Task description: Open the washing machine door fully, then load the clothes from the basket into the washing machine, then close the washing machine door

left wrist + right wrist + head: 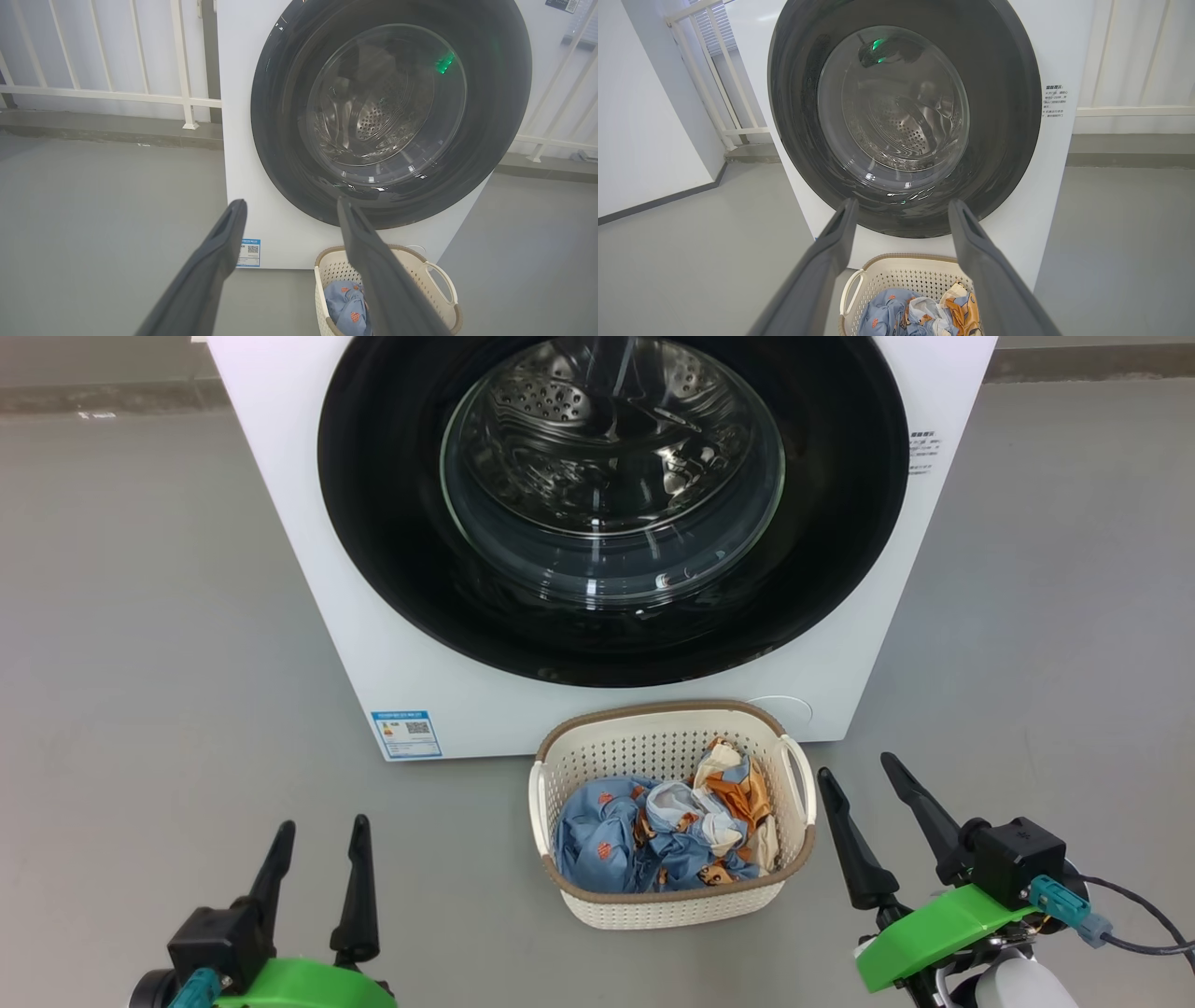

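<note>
Left gripper (322,823) and right gripper (855,765), both spread wide and empty, flank the basket (644,747) (clothes (607,840) heaped inside); washing machine door (392,523) closed just behind it.

The floor (159,616) under me is smooth, plain grey, and runs to a darker strip (93,397) at the back. The washer (299,551) stands on it straight ahead of me. The basket (672,907) sits on it just before the washer's lower front, slightly to my right of its middle; whether they touch, I cannot tell.
</note>
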Motion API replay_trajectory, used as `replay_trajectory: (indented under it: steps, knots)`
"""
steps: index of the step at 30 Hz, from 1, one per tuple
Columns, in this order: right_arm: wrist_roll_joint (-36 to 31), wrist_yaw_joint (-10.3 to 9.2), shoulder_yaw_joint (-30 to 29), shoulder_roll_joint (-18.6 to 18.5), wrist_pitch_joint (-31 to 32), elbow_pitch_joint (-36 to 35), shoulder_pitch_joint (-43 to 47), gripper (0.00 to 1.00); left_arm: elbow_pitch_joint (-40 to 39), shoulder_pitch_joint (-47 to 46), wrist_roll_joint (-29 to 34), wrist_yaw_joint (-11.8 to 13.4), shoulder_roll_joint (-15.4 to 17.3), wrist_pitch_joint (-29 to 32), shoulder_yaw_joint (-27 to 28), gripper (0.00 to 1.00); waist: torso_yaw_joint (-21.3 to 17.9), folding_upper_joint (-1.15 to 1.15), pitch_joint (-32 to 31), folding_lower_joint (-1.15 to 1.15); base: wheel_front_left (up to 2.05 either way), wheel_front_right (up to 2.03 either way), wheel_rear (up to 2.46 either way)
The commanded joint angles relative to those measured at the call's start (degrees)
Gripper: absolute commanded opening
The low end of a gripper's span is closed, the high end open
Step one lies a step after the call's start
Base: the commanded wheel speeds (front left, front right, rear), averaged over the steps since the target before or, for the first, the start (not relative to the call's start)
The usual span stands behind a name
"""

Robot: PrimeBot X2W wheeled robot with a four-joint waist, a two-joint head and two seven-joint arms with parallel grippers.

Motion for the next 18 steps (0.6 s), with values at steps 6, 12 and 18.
replay_trajectory:
  steps: [6, 12, 18]
  knots:
    - [-0.10, 0.08, 1.16, -0.13, -0.70, -1.16, -2.24, 1.00, -1.47, -2.25, -0.15, 0.33, 0.96, -0.60, 1.81, 1.00, -0.14, 0.00, -0.02, 0.00, 0.00, 0.00, 0.00]
    - [-0.04, 0.08, 1.10, -0.09, -0.70, -1.07, -2.10, 1.00, -1.11, -2.17, -0.41, 0.11, 0.96, -0.60, 1.72, 1.00, -0.16, 0.00, -0.20, 0.00, 0.00, 0.00, 0.00]
    - [0.08, 0.08, 1.15, -0.24, -0.70, -1.18, -2.18, 1.00, -0.63, -2.34, -0.58, 0.04, 0.96, -0.60, 1.76, 1.00, -0.15, 0.00, -0.16, 0.00, 0.00, 0.00, 0.00]
